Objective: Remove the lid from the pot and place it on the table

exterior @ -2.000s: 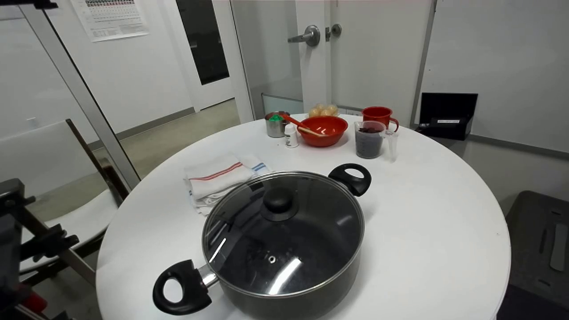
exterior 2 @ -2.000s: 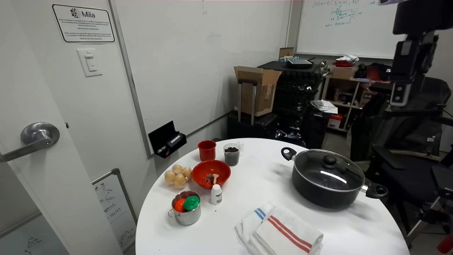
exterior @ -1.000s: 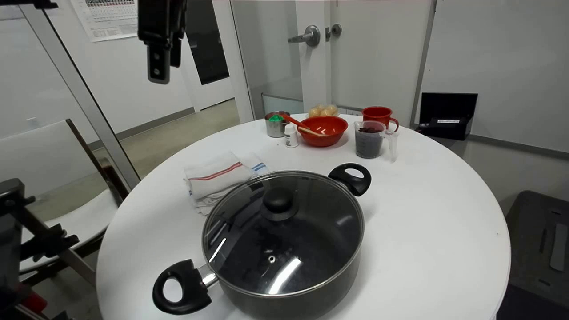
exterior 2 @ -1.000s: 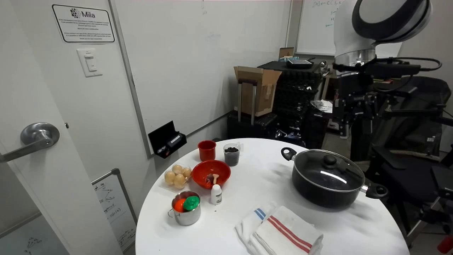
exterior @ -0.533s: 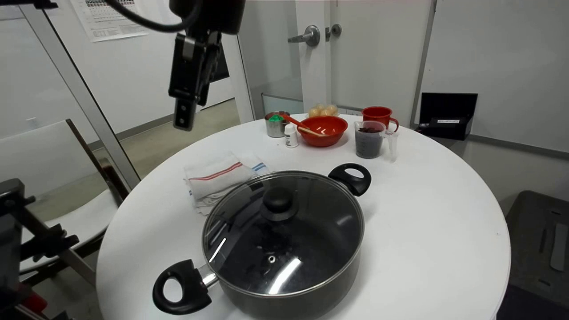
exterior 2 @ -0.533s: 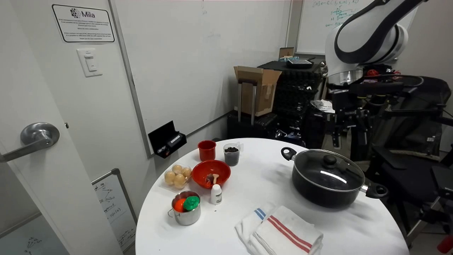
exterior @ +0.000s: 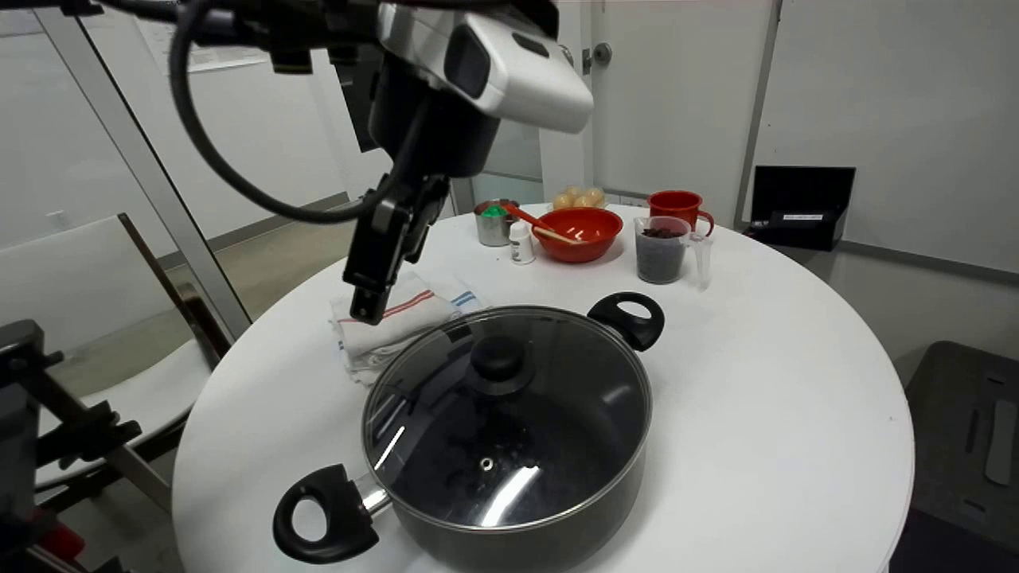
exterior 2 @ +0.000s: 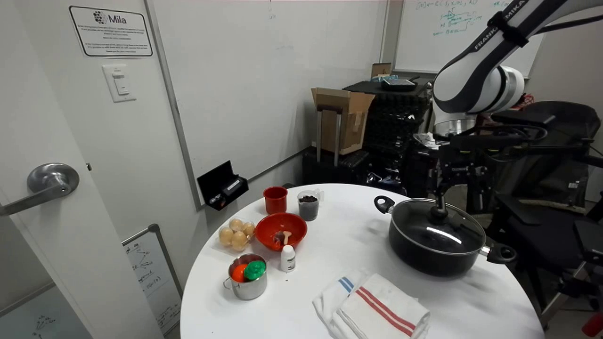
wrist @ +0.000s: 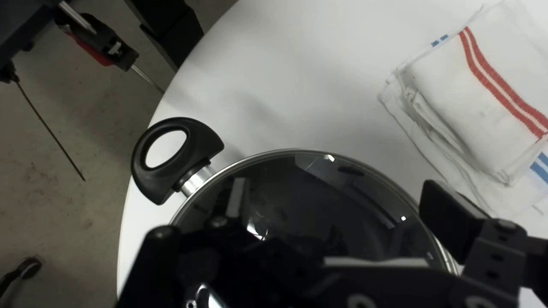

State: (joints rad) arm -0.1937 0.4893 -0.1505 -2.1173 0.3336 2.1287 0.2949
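The Franka arm (exterior 2: 464, 84) is white, its black trim (exterior 2: 485, 40) lettered. The looped cable (exterior: 306, 215) and pincer (exterior 2: 460, 206), somewhat blurred, look black.

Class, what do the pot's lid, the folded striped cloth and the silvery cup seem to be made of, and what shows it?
Lid: probably glass, glossy, being see-through with sharp light reflections.
Cloth: matte fabric, from its soft folds and creases; perhaps cotton, but the fibre can't be told.
Cup: likely steel, smooth, with a grey metallic sheen.

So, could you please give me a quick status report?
Gripper open, empty. Lid on pot, knob ungripped. Towel near pot, possibly in the way.
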